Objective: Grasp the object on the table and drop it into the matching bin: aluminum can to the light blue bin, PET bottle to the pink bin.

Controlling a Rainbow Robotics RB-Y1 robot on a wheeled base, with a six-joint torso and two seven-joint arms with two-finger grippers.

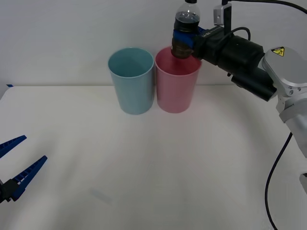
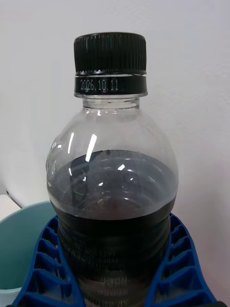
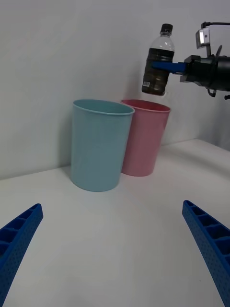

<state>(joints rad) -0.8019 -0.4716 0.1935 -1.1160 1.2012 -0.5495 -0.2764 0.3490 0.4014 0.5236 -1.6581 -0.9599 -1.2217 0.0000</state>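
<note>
White table (image 1: 144,182), round pink bin (image 1: 176,88)

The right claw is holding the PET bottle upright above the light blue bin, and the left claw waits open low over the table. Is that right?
Not quite. The right claw holds the PET bottle above the pink bin, not the light blue bin; the left wrist view shows this clearly. The rest stands: bottle upright, left claw open over the table.
</note>
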